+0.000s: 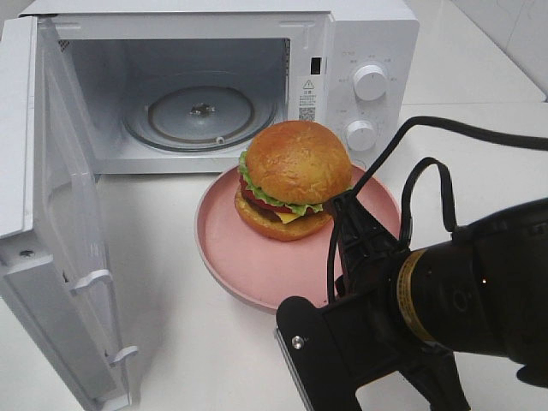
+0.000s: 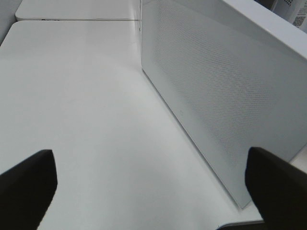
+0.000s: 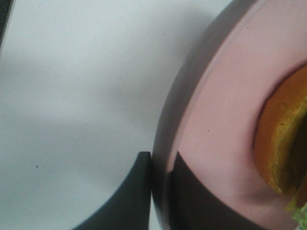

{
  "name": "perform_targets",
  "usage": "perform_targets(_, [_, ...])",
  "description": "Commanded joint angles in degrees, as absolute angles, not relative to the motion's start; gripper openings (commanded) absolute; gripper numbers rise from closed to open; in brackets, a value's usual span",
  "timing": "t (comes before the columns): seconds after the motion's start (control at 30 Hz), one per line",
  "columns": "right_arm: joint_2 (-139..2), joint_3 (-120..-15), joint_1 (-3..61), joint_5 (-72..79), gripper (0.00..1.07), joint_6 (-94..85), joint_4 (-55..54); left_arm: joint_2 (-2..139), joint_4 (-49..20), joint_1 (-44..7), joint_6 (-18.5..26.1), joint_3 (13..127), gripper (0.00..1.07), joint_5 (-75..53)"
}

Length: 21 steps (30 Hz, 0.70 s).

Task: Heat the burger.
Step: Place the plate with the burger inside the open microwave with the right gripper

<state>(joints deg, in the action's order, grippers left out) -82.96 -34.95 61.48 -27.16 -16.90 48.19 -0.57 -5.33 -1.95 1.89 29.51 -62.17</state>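
one burger (image 1: 291, 180) sits on one pink plate (image 1: 244, 261) in front of one open microwave (image 1: 368, 38). the right tool (image 3: 160, 160) is clamped on the plate's rim. the left tool (image 2: 149, 160) stands wide apart.

The exterior high camera is being aimed downward from above and in front, toward the open microwave (image 1: 368, 43). The pink plate (image 1: 248, 257) and burger (image 1: 295, 163) are being framed at mid-range near centre, while the right arm (image 1: 479, 291) is being imaged close to the lens. The left wrist camera is being pointed low along the white table (image 2: 86, 96), beside the perforated door (image 2: 216, 86). The right wrist camera is being held very near the plate rim, facing down. Plate, burger and table are being shared by the right wrist and exterior views; door and table are being shared by the left wrist and exterior views.
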Motion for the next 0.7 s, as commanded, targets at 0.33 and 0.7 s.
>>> perform_targets(0.33, [-82.7, -35.5, 56.7, -24.4, 0.00, -36.5, 38.0, -1.3, -5.6, -2.4, 1.5, 29.6, 1.00, -61.3])
perform_targets(0.7, [-82.7, -37.6, 53.5, -22.9, 0.00, -44.1, 32.1, -1.3, -5.6, -2.4, 1.5, 29.6, 1.00, -61.3])
